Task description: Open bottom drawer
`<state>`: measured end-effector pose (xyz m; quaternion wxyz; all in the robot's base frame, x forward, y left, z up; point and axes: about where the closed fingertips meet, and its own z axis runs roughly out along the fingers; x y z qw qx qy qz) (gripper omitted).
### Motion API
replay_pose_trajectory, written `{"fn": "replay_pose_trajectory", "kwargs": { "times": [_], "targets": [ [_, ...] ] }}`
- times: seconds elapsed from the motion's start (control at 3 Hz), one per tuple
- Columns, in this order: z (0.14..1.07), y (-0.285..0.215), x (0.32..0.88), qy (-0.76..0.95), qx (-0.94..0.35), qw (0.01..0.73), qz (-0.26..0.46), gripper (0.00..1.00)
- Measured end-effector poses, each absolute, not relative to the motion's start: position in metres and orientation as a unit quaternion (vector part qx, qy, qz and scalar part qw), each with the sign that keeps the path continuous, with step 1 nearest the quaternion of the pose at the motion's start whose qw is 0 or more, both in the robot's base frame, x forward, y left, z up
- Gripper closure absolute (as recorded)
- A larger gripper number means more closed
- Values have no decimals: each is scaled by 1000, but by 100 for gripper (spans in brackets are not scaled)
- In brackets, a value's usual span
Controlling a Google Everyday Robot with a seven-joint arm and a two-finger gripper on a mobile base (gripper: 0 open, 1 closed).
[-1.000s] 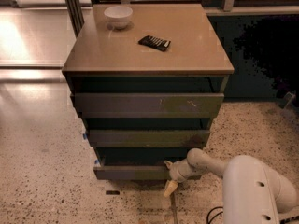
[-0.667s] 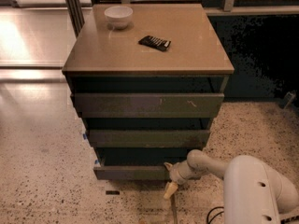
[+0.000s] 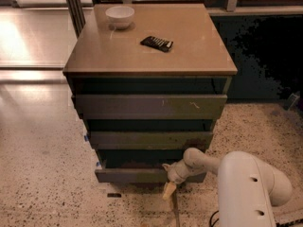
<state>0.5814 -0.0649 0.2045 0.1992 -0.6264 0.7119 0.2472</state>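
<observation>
Bottom drawer (image 3: 132, 175) lowest of three in the cabinet (image 3: 189, 56), just above the speckled floor (image 3: 47, 193), below the middle drawer (image 3: 147, 139) and top drawer (image 3: 147, 106). Looks started but not finished: front seems to stand a little forward, with a dark strip of interior showing above it, far from fully out. Gripper (image 3: 169, 179) low at the right part of that front, touching or right against it, arm (image 3: 203, 161) reaching in from the right. The grip is open, not closed on the front's edge. Left to do, probably: most of the outward pull. Versus a second ago: no clear difference, drawer front and gripper at about the same spots. Bowl (image 3: 120, 16) and dark packet (image 3: 156, 43) on top unmoved.
</observation>
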Motion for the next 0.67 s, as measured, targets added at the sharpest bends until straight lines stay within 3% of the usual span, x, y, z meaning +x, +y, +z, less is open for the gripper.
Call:
{"fn": "replay_pose_trajectory", "kwargs": {
  "times": [0.67],
  "targets": [
    [220, -61, 582, 711, -633, 183, 246, 0]
  ]
}}
